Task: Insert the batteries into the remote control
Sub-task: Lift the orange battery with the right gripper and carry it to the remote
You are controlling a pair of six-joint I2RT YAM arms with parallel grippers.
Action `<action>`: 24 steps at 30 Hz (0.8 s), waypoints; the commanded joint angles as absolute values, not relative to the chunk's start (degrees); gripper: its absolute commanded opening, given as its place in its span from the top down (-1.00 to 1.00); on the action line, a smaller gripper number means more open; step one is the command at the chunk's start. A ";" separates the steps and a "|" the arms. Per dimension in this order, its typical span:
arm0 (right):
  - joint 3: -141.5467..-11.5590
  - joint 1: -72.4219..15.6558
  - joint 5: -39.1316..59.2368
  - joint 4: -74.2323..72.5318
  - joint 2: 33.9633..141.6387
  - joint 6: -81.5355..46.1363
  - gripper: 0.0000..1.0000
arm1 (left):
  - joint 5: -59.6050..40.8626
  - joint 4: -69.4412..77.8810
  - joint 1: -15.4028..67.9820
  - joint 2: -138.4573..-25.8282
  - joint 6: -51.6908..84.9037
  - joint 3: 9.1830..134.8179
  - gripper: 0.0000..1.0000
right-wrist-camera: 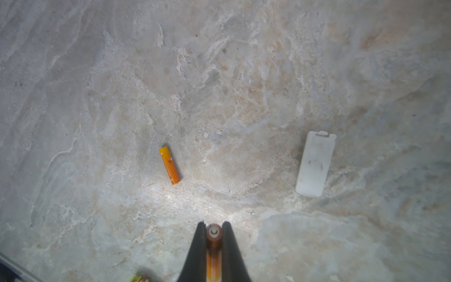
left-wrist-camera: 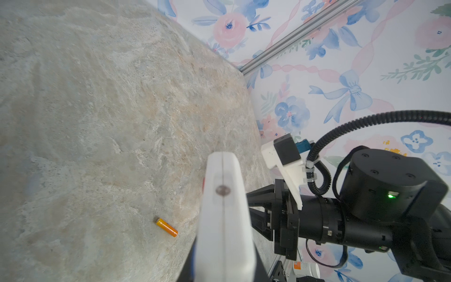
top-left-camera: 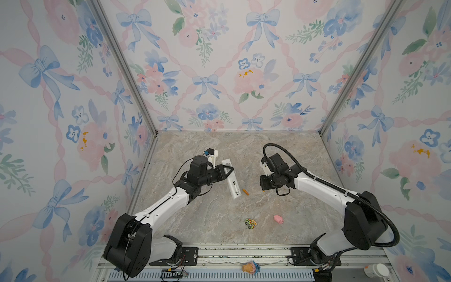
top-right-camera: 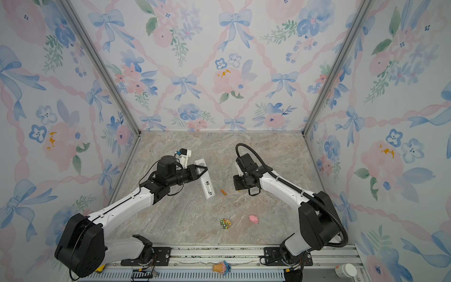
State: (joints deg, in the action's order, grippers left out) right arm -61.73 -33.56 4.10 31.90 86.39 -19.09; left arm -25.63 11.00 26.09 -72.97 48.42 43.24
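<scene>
Remote control (top-left-camera: 233, 186) sits clamped near its far end in the left gripper (top-left-camera: 227, 171), which is closed tight on it. Its back faces up, with the open battery bay showing toward the near end. Just beside that end a loose battery (top-left-camera: 245, 192) lies on the marble tabletop (top-left-camera: 280, 151), not touching the remote. The right gripper (right-wrist-camera: 214, 226) pinches the other battery (right-wrist-camera: 214, 255) lengthwise between its jaws. A white battery cover (right-wrist-camera: 315, 164) lies flat nearby. A pink pig toy (top-left-camera: 278, 219) and a toy car (top-left-camera: 251, 223) rest nearer the front.
</scene>
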 commanded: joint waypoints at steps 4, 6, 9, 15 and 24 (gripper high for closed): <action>-62.87 -34.46 4.74 32.30 83.20 -19.07 1.00 | -27.07 17.46 25.37 -73.59 49.34 43.36 1.00; -63.66 -34.53 4.59 32.93 82.54 -18.98 1.00 | -26.99 19.83 25.17 -73.44 50.04 42.73 1.00; -65.14 -34.68 4.31 34.05 81.31 -18.96 1.00 | -26.98 23.38 24.74 -73.21 51.17 41.70 1.00; -68.99 -36.48 4.31 35.08 78.43 -18.72 1.00 | -27.47 29.38 24.26 -72.84 53.12 38.95 1.00; -75.44 -40.76 4.54 33.89 78.27 -16.22 1.00 | -28.45 33.87 24.08 -72.49 55.09 37.18 1.00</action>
State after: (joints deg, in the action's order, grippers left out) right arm -72.62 -39.27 4.27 33.61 78.02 -18.00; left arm -27.09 29.89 24.53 -73.23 54.11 37.74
